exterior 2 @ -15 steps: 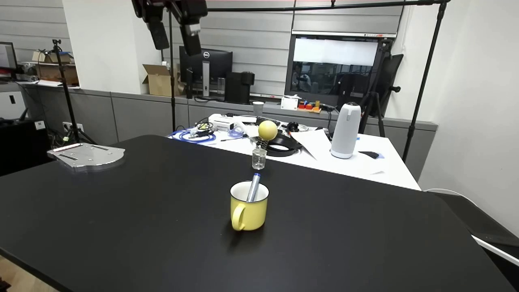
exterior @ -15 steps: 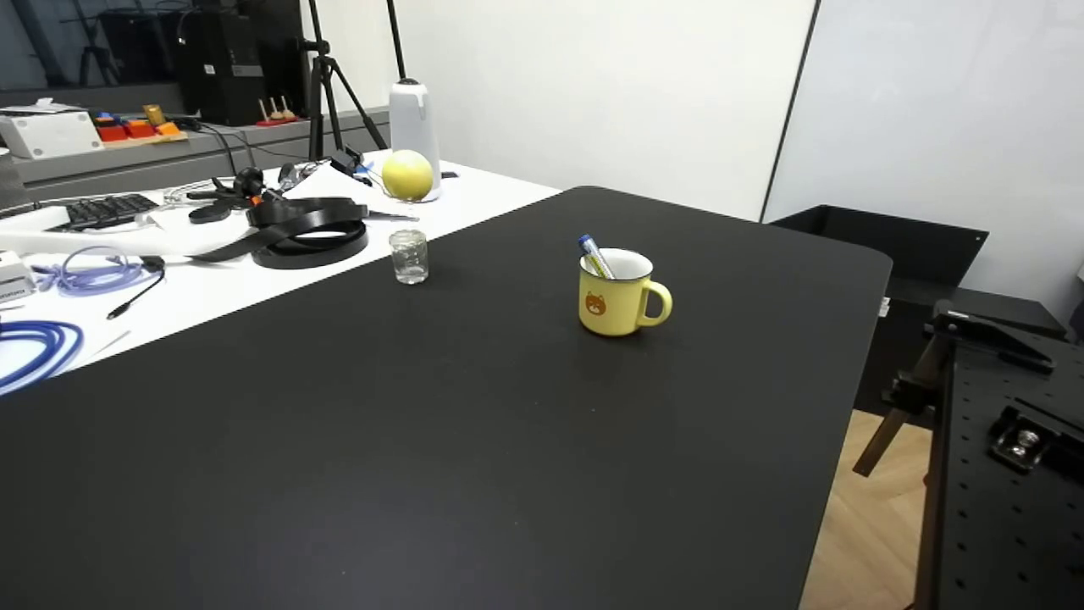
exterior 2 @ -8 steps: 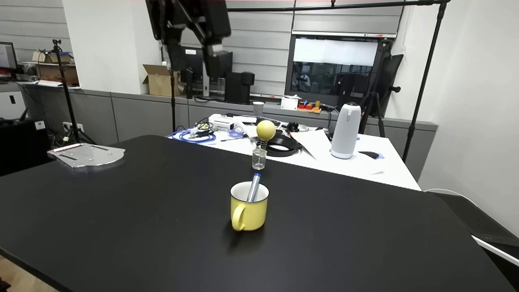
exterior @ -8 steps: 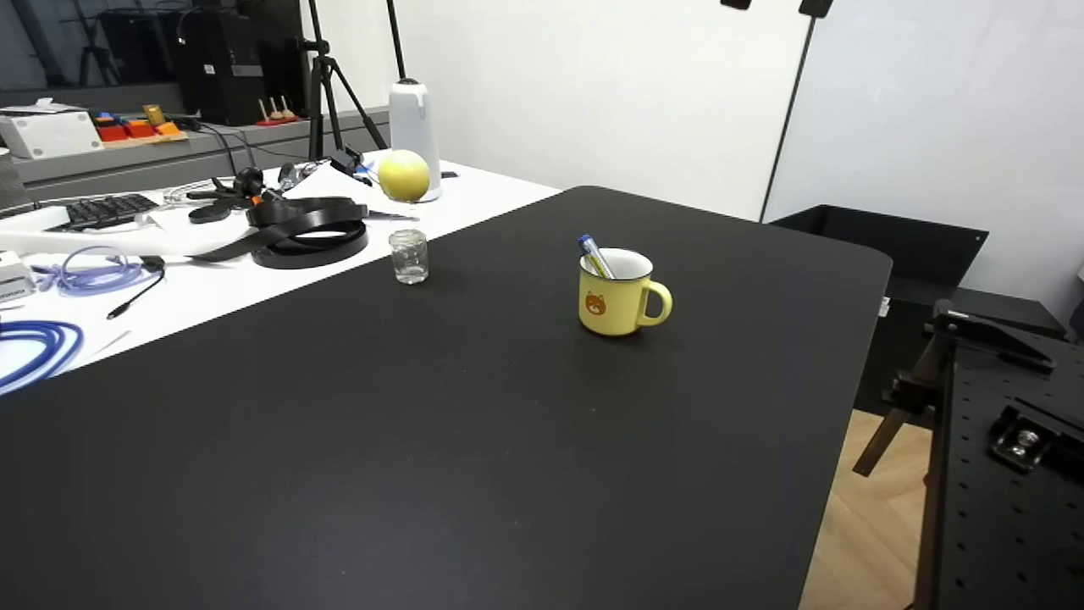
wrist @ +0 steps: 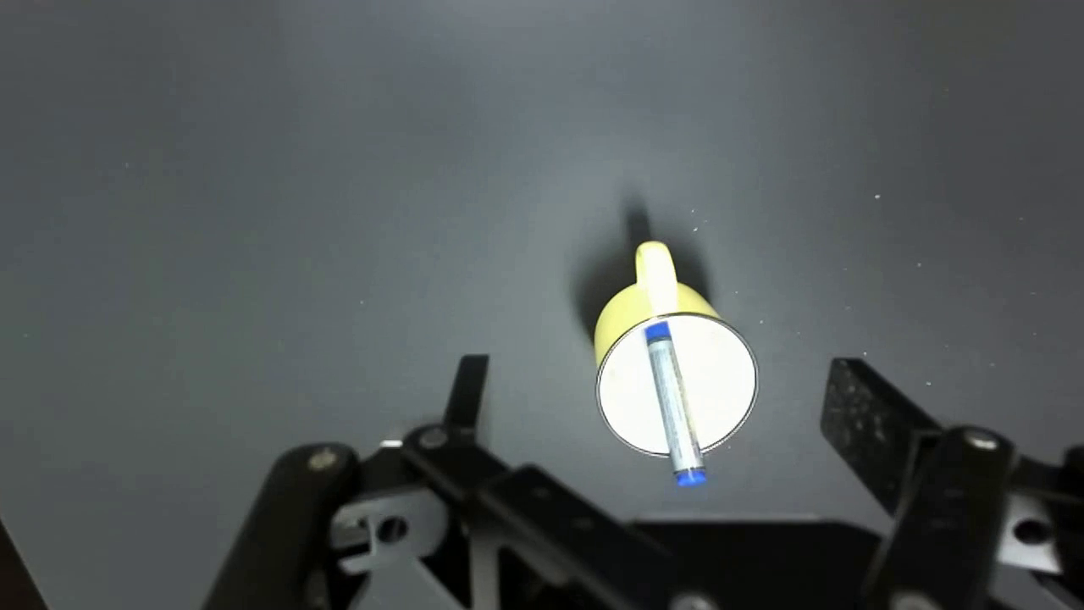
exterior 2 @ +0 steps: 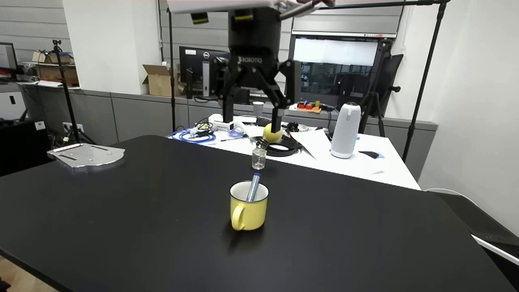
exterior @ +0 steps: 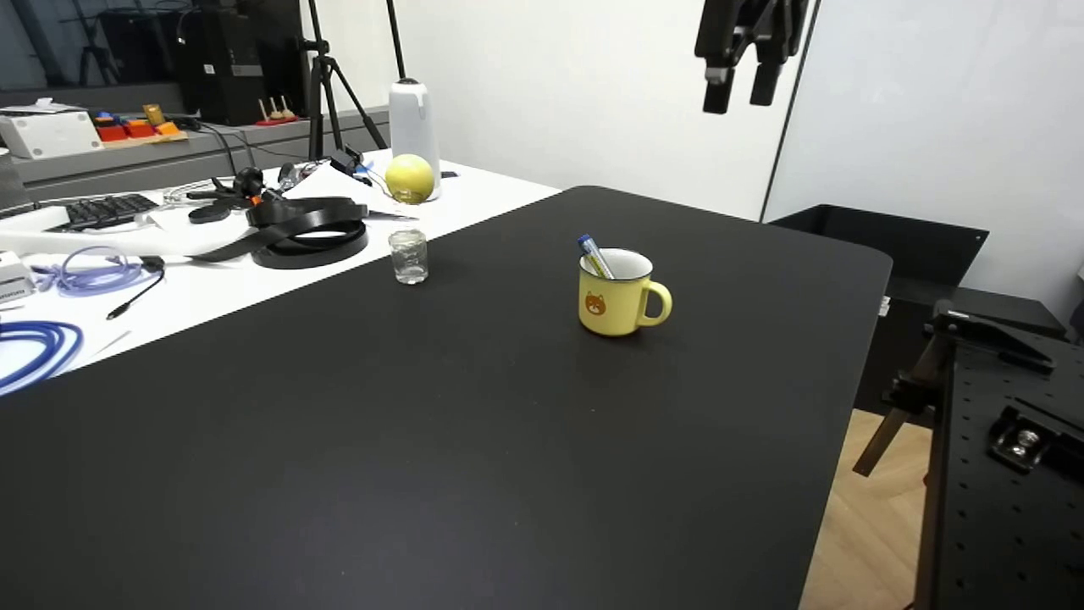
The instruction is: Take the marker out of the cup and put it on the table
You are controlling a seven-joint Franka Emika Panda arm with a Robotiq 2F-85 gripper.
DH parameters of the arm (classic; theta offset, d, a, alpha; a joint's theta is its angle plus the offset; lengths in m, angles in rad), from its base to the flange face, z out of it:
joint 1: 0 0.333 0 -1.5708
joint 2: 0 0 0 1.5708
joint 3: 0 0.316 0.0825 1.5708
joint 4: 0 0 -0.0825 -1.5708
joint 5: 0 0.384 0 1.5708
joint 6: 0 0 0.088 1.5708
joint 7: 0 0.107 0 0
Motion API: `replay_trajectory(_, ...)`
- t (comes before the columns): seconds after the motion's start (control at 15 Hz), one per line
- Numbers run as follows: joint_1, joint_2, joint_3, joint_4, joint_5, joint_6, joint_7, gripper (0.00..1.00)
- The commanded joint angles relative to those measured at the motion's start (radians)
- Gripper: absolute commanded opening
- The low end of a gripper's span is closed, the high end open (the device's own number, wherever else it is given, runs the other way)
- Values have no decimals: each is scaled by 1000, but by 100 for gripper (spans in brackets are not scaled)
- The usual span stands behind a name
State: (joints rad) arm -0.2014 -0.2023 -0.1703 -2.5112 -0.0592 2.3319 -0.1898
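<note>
The yellow cup (exterior: 614, 307) stands upright on the black table (exterior: 406, 457) in both exterior views (exterior 2: 255, 215). The slim marker (exterior: 597, 257) with blue ends leans inside it, its upper end above the rim (exterior 2: 254, 187). In the wrist view the cup (wrist: 620, 315) is seen from above, handle at the far side, with the marker (wrist: 673, 398) across its white mouth. My gripper (exterior 2: 252, 121) (exterior: 741, 100) is open and empty, well above the table. In an exterior view it hangs high, right of the cup. In the wrist view its fingers lie either side of the cup (wrist: 658, 368).
A small clear glass (exterior: 411, 257) stands near the table's edge by the white desk (exterior: 500, 199). The desk holds cables, black straps and a white upright device (exterior 2: 346, 130); a yellow ball stands on a spring above the glass. A metal plate (exterior 2: 87, 157) lies at the table's far left in an exterior view.
My gripper has come down into view from above, and moved right in an exterior view. It stays open. The cup and marker have not moved. The yellow ball sways slightly.
</note>
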Motion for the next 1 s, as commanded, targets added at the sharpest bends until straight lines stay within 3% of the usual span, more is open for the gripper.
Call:
replay_trajectory(0.0, 16, 56, -8, 38, -1, 17, -8, 100)
replay_trajectory(0.13, 21, 110, -4, 63, 0, 30, -9, 100)
replay_trajectory(0.4, 27, 105, -6, 60, 6, 43, -43, 100)
replay_trajectory(0.93, 71, 454, 46, 221, -7, 432, 3, 100)
